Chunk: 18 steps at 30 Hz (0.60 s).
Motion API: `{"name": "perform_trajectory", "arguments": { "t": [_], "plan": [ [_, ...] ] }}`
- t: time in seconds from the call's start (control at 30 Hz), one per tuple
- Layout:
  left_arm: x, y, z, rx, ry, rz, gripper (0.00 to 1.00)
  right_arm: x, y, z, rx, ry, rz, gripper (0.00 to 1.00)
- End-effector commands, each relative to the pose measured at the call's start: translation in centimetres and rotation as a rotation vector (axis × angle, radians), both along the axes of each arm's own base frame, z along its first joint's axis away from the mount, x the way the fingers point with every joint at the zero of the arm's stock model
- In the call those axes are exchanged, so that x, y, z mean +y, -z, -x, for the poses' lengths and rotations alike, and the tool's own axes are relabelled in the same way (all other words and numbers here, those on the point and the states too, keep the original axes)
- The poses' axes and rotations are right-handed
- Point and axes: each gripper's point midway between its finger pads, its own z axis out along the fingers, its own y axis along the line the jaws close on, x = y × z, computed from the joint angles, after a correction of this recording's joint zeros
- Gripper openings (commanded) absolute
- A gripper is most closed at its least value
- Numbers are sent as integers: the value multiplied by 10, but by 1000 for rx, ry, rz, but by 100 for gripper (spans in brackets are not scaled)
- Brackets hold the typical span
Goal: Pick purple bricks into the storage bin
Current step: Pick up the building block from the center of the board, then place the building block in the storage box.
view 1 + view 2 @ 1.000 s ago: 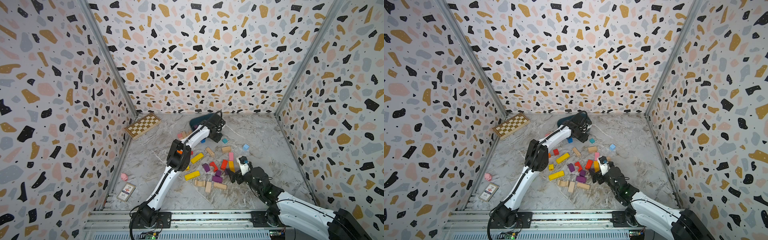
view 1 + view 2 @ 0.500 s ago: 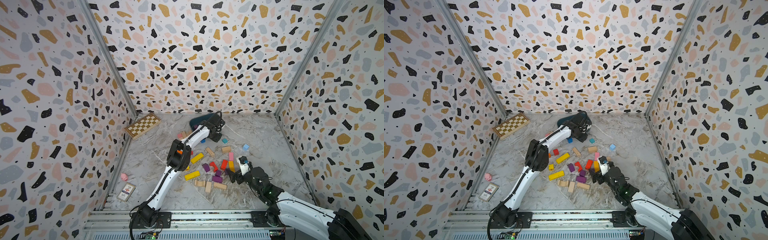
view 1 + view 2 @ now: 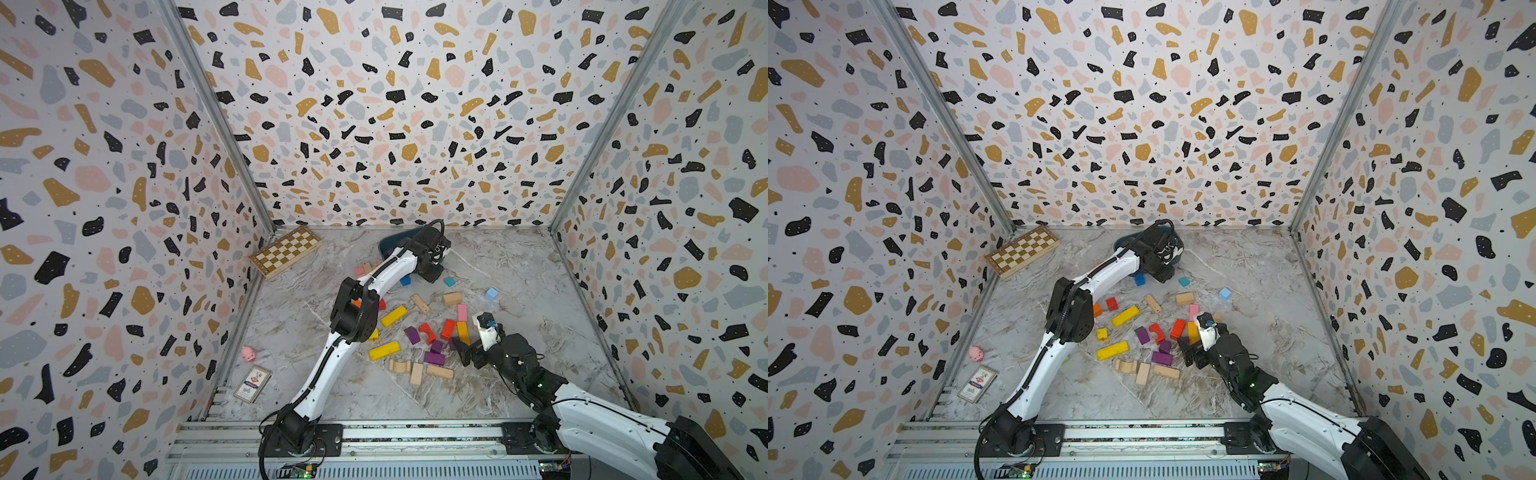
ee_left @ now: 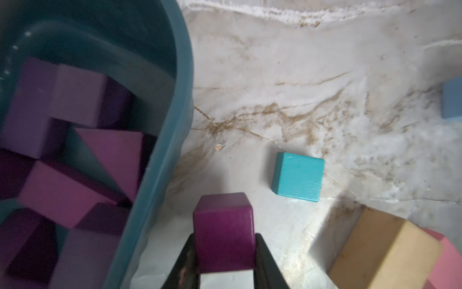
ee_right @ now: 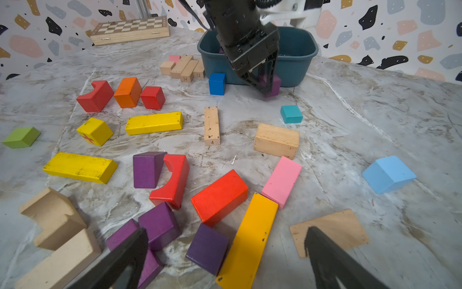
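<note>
Left wrist view: left gripper [image 4: 225,241] clamped on a purple cube [image 4: 222,220] beside the storage bin [image 4: 172,105]; right gripper [image 5: 226,231] spread wide.

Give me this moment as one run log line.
left end effector: shut on purple cube, beside storage bin | right end effector: open, by loose purple bricks

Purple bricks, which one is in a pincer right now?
The cube clamped in the left pincer, just outside the storage bin; the rest lie loose.
</note>
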Motion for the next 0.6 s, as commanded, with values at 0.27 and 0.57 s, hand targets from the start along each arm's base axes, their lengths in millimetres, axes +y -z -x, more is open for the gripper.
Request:
{"name": "perform_trajectory", "arguments": {
  "t": [0.27, 0.57],
  "plan": [
    [-2, -71, -20, -181, 47, 20, 0, 4, -11, -2, -28, -11, -18, 100],
    [20, -64, -56, -212, -41, 35, 0, 3, -10, -2, -29, -8, -17, 100]
  ]
}}
